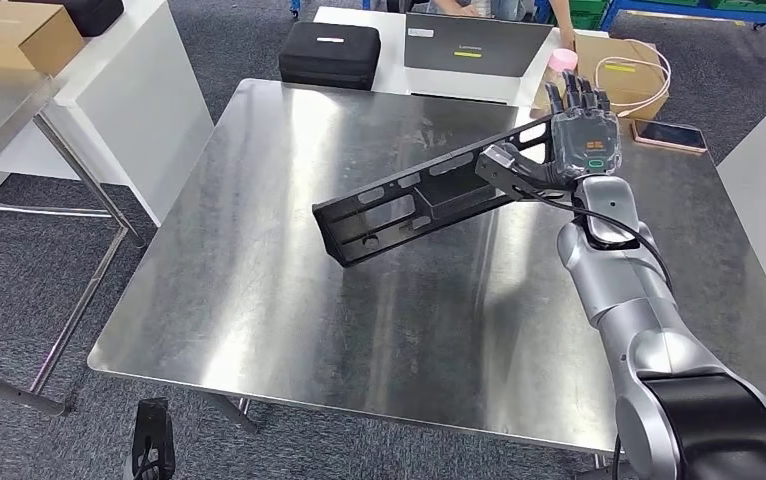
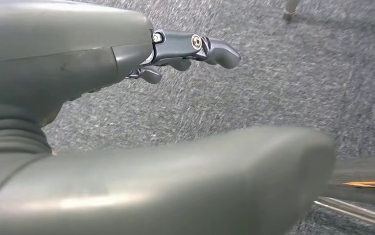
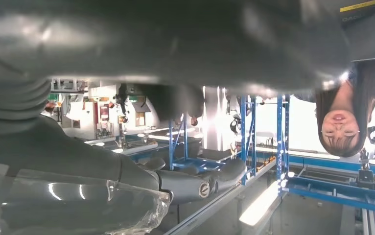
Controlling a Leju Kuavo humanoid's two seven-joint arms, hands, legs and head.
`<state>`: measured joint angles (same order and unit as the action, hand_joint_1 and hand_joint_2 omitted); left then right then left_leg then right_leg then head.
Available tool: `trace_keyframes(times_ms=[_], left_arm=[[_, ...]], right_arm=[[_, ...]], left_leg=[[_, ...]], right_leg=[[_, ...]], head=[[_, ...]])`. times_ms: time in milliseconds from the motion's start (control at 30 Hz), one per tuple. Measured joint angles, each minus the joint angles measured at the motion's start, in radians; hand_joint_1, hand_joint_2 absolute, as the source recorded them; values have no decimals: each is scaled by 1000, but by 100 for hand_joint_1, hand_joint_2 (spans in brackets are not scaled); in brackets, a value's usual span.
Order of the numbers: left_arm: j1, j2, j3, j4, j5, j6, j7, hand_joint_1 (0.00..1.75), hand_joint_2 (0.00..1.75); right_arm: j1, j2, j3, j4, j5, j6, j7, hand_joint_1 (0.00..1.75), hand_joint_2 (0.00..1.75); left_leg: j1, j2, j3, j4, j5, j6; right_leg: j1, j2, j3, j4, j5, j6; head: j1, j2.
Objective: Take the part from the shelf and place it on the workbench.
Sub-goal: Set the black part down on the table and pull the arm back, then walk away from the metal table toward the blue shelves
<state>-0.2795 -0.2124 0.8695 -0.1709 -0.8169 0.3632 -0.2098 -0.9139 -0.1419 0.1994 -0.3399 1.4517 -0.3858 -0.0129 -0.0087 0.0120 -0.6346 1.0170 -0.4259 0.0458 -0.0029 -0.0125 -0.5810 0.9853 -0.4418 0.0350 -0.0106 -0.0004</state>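
Risk here is leverage: my right hand [image 1: 583,125] is letting go of the long black part [image 1: 429,195] at one end, over the steel workbench [image 1: 259,300], so it could twist or strike edge-first. My left hand [image 2: 175,54] hangs over carpet, fingers open, holding nothing. Cardboard box [image 1: 631,70] has a cable coil on top.

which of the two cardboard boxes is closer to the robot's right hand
The cardboard box with the cable on top on the far table, just beyond the right hand letting go of the black part. The other box sits far left.
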Motion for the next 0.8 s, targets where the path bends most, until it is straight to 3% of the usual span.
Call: trace_keyframes(times_ms=[333,567,800], left_arm=[[5,-7,17,0,-9,-36,76,0,0],[7,-9,21,0,-15,-70,79,0,0],[6,-9,22,0,-35,-82,99,0,0]], right_arm=[[-22,21,-4,3,20,64,2,0,0],[-22,22,-27,5,-20,101,1,0,0],[-18,-20,-101,18,-79,269,1,0,0]], left_leg=[[0,0,0,0,0,0],[0,0,0,0,0,0],[0,-1,0,0,0,0]], right_leg=[[0,0,0,0,0,0],[0,0,0,0,0,0],[0,0,0,0,0,0]], head=[[0,0],[0,0],[0,0]])
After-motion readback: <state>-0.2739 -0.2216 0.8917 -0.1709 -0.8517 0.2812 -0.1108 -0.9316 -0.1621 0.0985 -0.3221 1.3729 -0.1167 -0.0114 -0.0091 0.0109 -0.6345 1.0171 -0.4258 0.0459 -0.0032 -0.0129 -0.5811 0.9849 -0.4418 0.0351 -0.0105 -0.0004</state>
